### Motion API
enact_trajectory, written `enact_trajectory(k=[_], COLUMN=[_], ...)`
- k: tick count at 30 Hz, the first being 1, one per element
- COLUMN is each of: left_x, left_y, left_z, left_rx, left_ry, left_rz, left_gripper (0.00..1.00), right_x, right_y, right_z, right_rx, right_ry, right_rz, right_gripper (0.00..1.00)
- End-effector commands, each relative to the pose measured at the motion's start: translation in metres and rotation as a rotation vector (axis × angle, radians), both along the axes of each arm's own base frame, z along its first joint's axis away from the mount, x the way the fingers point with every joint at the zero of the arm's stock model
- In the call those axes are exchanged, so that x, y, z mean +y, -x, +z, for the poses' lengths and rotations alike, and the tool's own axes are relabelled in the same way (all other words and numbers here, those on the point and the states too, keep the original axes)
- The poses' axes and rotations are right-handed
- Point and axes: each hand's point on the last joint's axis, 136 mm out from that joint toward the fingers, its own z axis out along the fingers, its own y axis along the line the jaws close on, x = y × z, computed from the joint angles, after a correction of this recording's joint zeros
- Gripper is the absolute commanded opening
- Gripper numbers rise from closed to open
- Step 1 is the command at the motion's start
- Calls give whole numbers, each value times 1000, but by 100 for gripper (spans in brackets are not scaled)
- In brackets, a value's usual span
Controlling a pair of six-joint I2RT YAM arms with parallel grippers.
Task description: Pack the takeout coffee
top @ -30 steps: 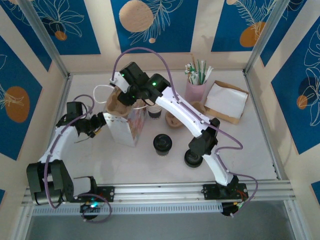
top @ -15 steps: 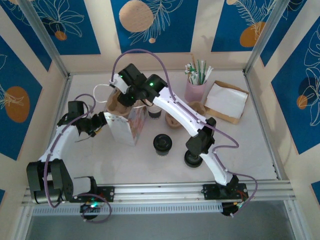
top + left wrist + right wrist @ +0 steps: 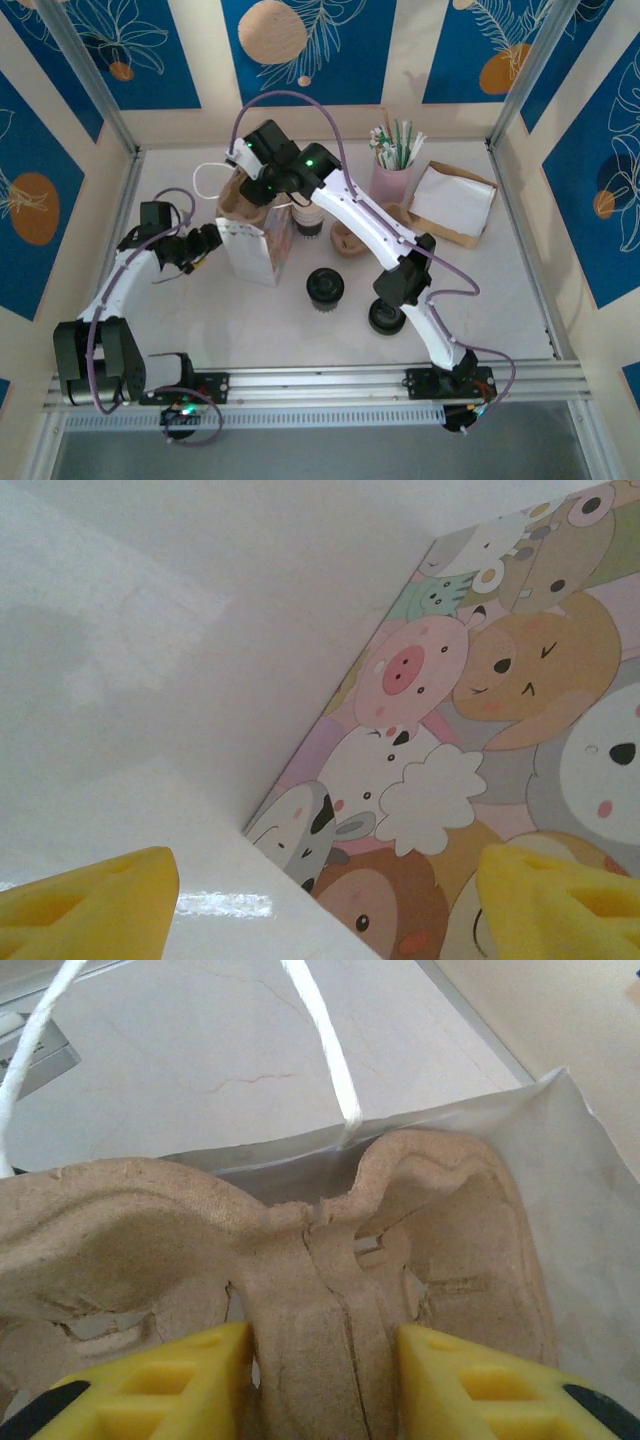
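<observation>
Cartoon animals cover the bag [image 3: 480, 730]. The right gripper [image 3: 322, 1345] clamps the pulp carrier [image 3: 300, 1250] at its mouth, both slightly rightward of before. The left gripper [image 3: 325, 885] gapes beside it.

Count on the table:
- 1 white paper gift bag printed with cartoon animals [image 3: 252, 256]
- 2 moulded brown pulp cup carriers [image 3: 233, 206]
- 1 small disposable cup with a round black plastic lid [image 3: 324, 287]
- 1 other round black lid [image 3: 385, 318]; can't tell if there's a cup under it
- 1 lidless white paper cup with a dark band [image 3: 308, 224]
- 1 pink cup of straws [image 3: 391, 183]
- 1 shallow brown cardboard box with a white sheet in it [image 3: 455, 205]
</observation>
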Motion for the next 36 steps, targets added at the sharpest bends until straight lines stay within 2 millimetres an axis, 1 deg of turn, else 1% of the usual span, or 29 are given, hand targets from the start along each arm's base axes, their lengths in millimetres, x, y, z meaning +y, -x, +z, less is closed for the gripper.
enact_trajectory(k=[1,3,4,6,8,9,10,12,17,23,24,26,27,31,34,36], left_x=[-3,-3,-3,-2,-2,-2,-2,-1,0,1,1,2,2,2,3,4], left_y=[-8,-7,-7,-5,-3,-2,-1,2,6,9,10,11,11,10,10,11], left_z=[10,12,15,20,27,30,33,38,48,48,48,49,49,56,68,78], left_rx=[-34,-39,-44,-55,-65,-70,-74,-84,-100,-95,-95,-96,-96,-110,-144,-170], left_ry=[-10,-10,-13,-16,-18,-18,-19,-25,-36,-48,-50,-57,-59,-62,-63,-67], left_rz=[-14,-14,-13,-12,-11,-10,-10,-10,-10,-12,-11,-13,-15,-15,-8,1], left_gripper=[78,78,78,79,79,79,79,79,79,80,80,80,81,83,85,87], right_x=[-1,-3,-5,-8,-10,-11,-12,-15,-11,-7,-8,-7,-7,-7,-10,-13], right_y=[-2,-6,-8,-12,-10,-9,-9,-8,1,11,13,20,21,33,41,46], right_z=[16,7,0,-18,-38,-45,-50,-51,-34,-30,-30,-26,-21,9,31,42], right_rx=[14,30,28,28,51,51,45,42,33,-6,-2,6,4,-7,-7,3], right_ry=[-69,-58,-34,23,75,100,127,149,123,164,166,157,147,79,22,-11], right_rz=[-8,-19,-24,-26,-7,-1,5,10,31,51,54,64,62,61,54,47], right_gripper=[43,43,43,42,41,41,41,41,41,41,43,56,56,57,58,58])
